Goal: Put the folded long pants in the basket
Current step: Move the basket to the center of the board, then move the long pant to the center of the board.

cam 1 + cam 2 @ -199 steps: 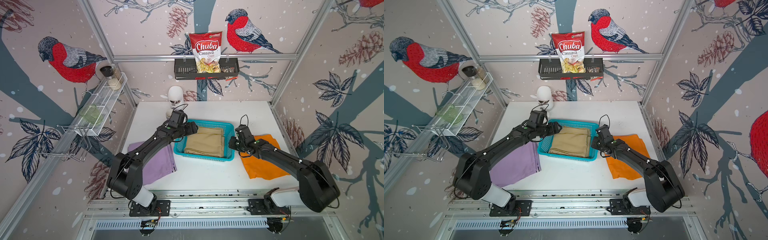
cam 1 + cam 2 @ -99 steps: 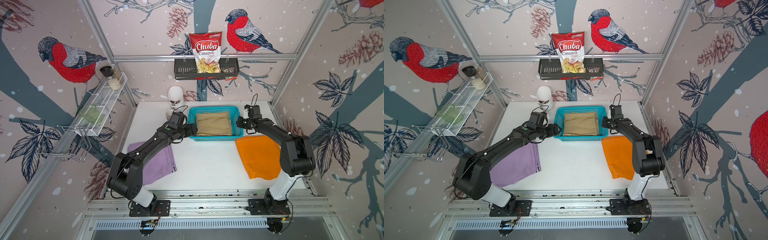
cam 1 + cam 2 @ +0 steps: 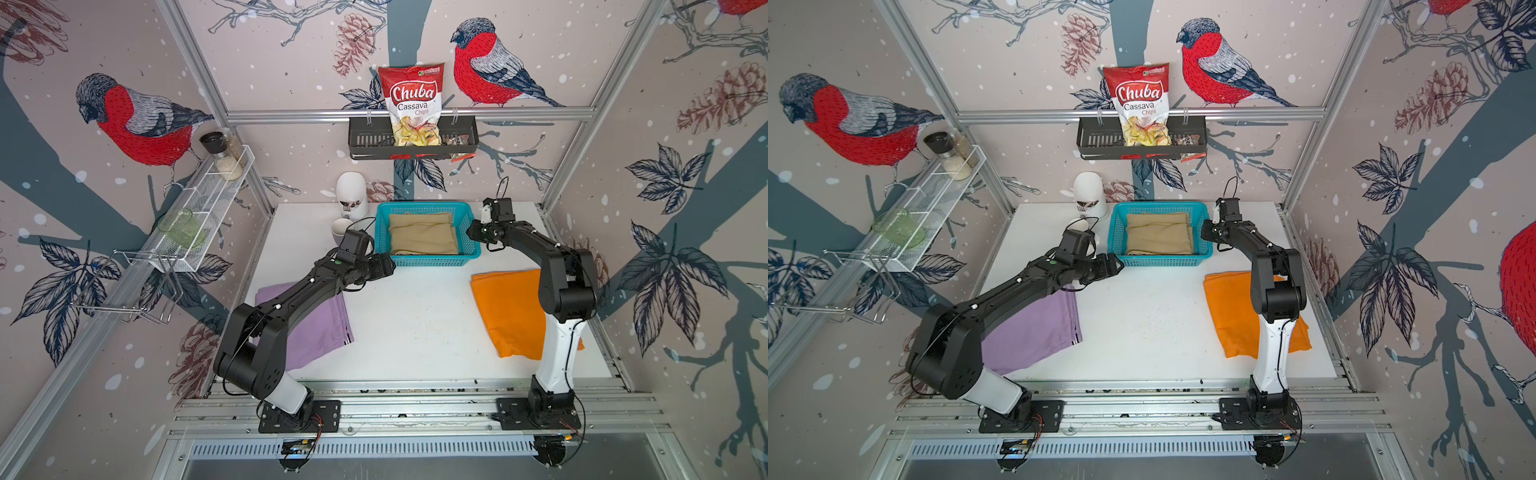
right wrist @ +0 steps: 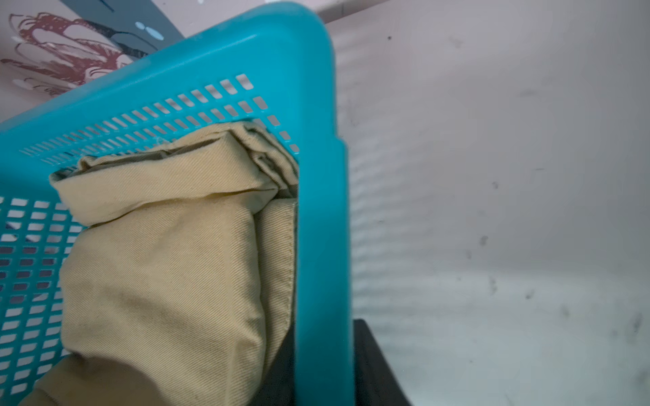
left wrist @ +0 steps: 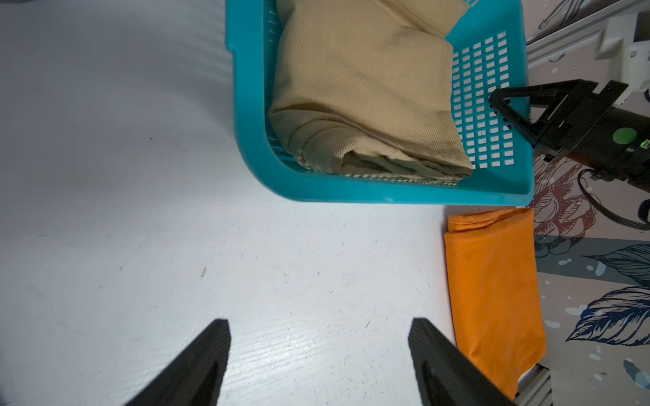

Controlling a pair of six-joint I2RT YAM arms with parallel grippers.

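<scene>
**A:** Where do the 3 pairs of pants lie?

**B:** The tan pants (image 3: 422,237) are inside the basket (image 3: 428,261), which stands at the back of the white table (image 3: 415,332). The basket is a turquoise plastic rectangle with rounded corners, a smooth rim, and a grid of small slots in its walls and floor. The cloth is a ribbed twill folded into a thick pad with a stitched, rolled edge. It covers most of the floor, and a strip of bare grid shows on the side toward the right gripper (image 3: 473,233).

**A:** And the other 2?

**B:** Both lie flat on the table. The orange pants (image 3: 507,307) are on the right, in front of the basket and apart from it. Their weave is smooth, with layered folds at the end nearest the basket. The purple pants (image 3: 320,328) are on the left. They are thin and softly creased, and the left arm (image 3: 291,299) reaches over part of them.

**A:** What about the grippers?

**B:** The left gripper (image 5: 320,327) hovers over scuffed, faintly streaked tabletop near the basket's front left corner. Its 2 black wedge-shaped fingers are spread wide with nothing between them. The right gripper straddles the basket's right wall, with 1 dark finger inside by the tan cloth and 1 outside. I cannot tell whether they press on the plastic or stand loose.
</scene>
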